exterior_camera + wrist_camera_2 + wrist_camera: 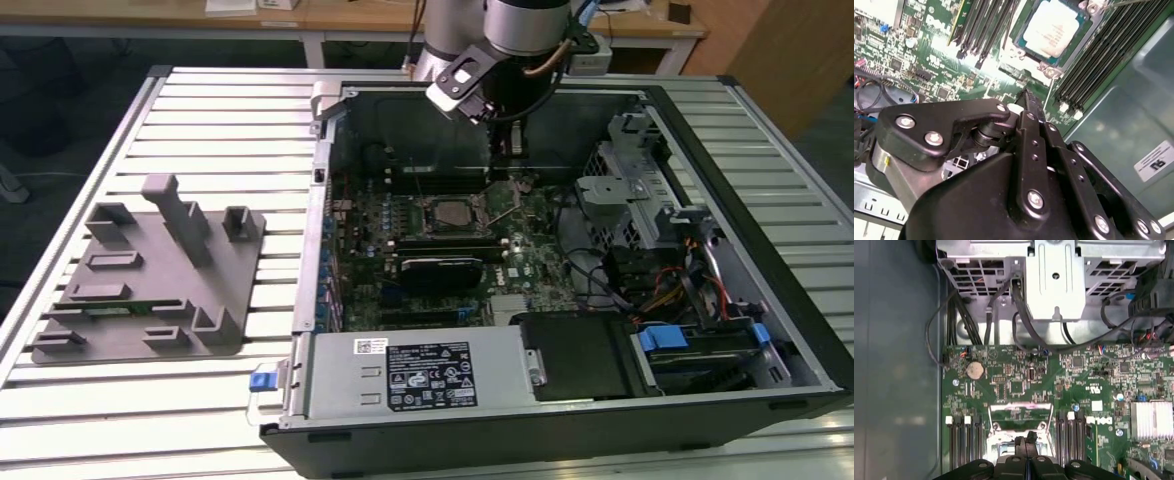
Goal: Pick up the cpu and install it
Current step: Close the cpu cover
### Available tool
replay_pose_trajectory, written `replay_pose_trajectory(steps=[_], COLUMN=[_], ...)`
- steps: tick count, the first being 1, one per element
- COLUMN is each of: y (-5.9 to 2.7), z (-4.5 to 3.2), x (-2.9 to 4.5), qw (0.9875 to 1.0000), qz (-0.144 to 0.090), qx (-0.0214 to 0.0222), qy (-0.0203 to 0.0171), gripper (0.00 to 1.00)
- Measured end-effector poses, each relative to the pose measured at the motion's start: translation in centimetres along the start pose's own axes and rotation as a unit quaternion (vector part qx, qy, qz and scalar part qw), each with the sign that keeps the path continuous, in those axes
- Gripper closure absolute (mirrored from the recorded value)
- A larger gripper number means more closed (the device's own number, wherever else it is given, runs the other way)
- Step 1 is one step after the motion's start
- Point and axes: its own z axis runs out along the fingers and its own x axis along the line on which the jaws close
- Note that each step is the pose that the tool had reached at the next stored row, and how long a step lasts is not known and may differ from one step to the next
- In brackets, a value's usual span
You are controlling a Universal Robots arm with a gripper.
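The cpu, a small square chip with a silvery top, lies flat in the silver-framed socket on the motherboard. In the exterior view the cpu sits in the middle of the board inside the open computer case. My gripper hangs over the board just beyond the socket, toward the exterior view's right, apart from the chip. Its black fingers are pressed together with nothing between them. In the first wrist view the shut fingertips point down over the socket area.
A black heatsink block sits in front of the socket, with memory slots beside it. Drive cage, cables and power supply crowd the case. A grey moulded fixture lies on the slatted table at the exterior view's left.
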Motion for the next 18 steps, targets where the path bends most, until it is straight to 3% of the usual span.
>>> replay_pose_trajectory(steps=[18], y=[3.78], z=[0.18], x=[0.11], qw=[1.0000], qz=[0.000], qx=[0.0018], qy=[0.0000], gripper=[0.89])
